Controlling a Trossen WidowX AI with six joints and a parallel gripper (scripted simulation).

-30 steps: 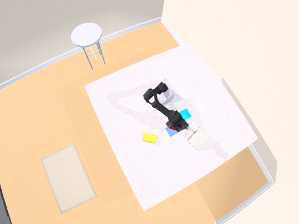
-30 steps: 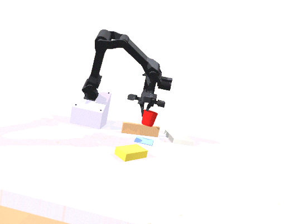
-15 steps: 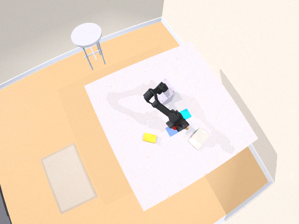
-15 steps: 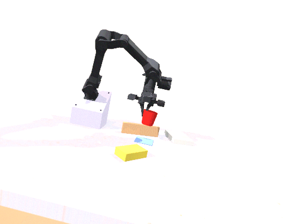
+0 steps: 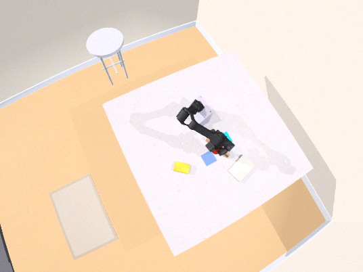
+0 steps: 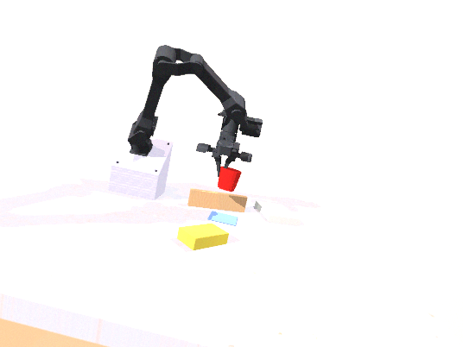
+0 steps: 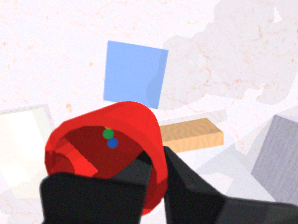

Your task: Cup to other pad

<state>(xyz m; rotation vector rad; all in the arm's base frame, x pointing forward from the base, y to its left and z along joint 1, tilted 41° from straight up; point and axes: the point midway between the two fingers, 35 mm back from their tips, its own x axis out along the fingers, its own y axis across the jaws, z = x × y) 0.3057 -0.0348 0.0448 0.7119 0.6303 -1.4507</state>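
Note:
The red cup (image 5: 216,151) (image 6: 229,179) (image 7: 142,117) hangs in the air, tilted slightly, at the wooden bar's top edge in the exterior view. My gripper (image 6: 222,168) (image 7: 157,149) is shut on its wall. A green marble (image 7: 108,133) and a blue marble (image 7: 112,143) lie inside the cup, with a trace of yellow behind the green one. The blue pad (image 5: 208,158) (image 6: 223,218) (image 7: 135,75) lies bare on one side of the bar. The cyan pad (image 5: 227,137) lies on the other side, partly hidden by the arm in the top view and out of sight in the other views.
The wooden bar (image 5: 226,155) (image 6: 217,200) (image 7: 192,133) stands between the pads. A cream box (image 5: 241,169) (image 6: 281,216) (image 7: 20,145) lies past one bar end. A yellow block (image 5: 182,167) (image 6: 202,236) lies beyond the blue pad. The arm's base block (image 6: 138,177) (image 7: 280,155) stands behind.

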